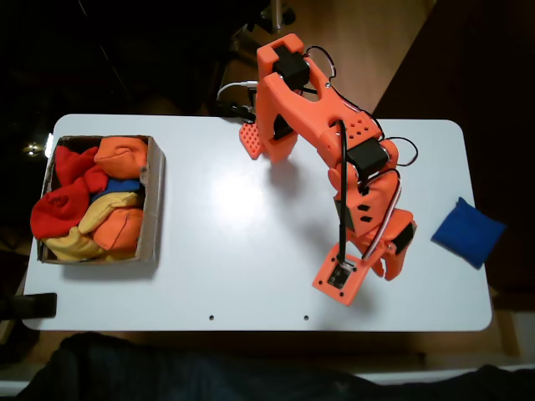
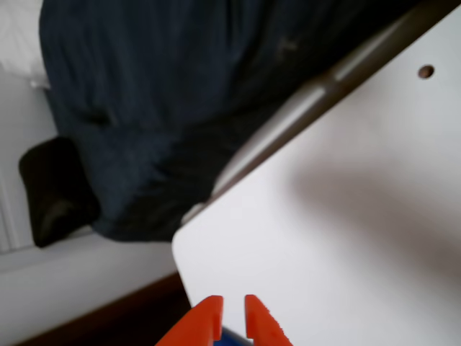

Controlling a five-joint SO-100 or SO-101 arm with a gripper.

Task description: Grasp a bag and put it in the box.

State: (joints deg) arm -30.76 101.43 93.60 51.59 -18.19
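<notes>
the orange arm (image 1: 334, 167) reached out over the right half of the white table (image 1: 251, 251), its gripper (image 1: 393, 263) hanging above the bare top near the front right. in the wrist view the gripper (image 2: 232, 306) poked up from the bottom edge, its two orange fingertips (image 2: 209, 317) nearly together, only a thin slit between them and nothing in it, with a sliver of blue just beneath them. the blue bag (image 1: 468, 231) lay at the table's right edge in the fixed view, partly hanging past it, close to the gripper but apart from it. the cardboard box (image 1: 153, 196) sat well away at the left end, heaped with orange, red and yellow bean bags (image 1: 92, 205), a bit of blue showing among them. dark cloth (image 2: 180, 108) filled the space beyond the table's corner in the wrist view.
</notes>
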